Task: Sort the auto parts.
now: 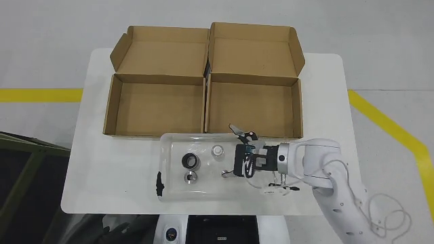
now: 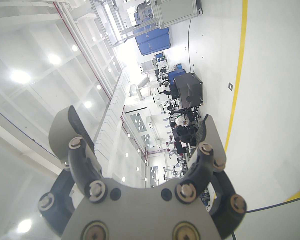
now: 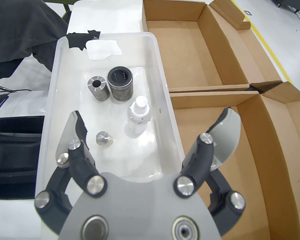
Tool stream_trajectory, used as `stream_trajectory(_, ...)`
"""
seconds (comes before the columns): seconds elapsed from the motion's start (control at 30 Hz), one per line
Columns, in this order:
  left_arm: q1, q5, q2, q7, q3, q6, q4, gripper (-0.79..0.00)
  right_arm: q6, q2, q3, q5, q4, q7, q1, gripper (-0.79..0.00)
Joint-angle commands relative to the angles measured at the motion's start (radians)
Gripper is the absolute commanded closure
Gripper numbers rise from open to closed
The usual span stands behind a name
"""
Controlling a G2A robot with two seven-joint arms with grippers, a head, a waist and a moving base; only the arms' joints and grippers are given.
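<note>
**Q:** Right gripper (image 1: 237, 154), from above?
**R:** Spread wide, empty, over the bin's (image 1: 196, 136) right end. Bearing (image 1: 189, 160), cylinder (image 1: 190, 177) and bottle (image 1: 218, 150) stand inside. Boxes (image 1: 156, 108) sit just behind.
**Q:** Left wrist?
**R:** Left gripper (image 2: 140, 131) gapes, empty, aimed at the hall.
**Q:** Right wrist?
**R:** One finger above the bin, the other above a box. A stud (image 3: 103, 138) lies nearest, beside the bottle.

I stand in a large factory hall. Yellow lines (image 1: 41, 95) run across the pale, smooth floor (image 1: 203, 0). Beyond my left pincer (image 2: 140, 114) I see a high ceiling (image 2: 40, 26) with rows of lamps (image 2: 20, 76) and a red pipe (image 2: 72, 33), framed machine enclosures (image 2: 175, 1), blue cabinets (image 2: 152, 38) and crowded workbenches (image 2: 187, 88).
</note>
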State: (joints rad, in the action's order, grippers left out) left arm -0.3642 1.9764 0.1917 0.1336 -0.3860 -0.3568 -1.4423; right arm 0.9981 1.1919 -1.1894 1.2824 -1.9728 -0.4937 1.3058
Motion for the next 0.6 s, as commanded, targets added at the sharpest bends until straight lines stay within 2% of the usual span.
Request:
stream_trajectory(0.0, 0.0, 0.0, 0.0, 0.0, 0.0, 0.0, 0.0, -0.785, -0.009, 0.001, 0.025, 0.011, 0.007, -0.008, -0.012, -0.785)
stream_trajectory(0.57, 0.0, 0.0, 0.0, 0.0, 0.0, 0.0, 0.0, -0.785, -0.074, 0.004, 0.173, 0.122, 0.063, -0.014, -0.077, -0.785)
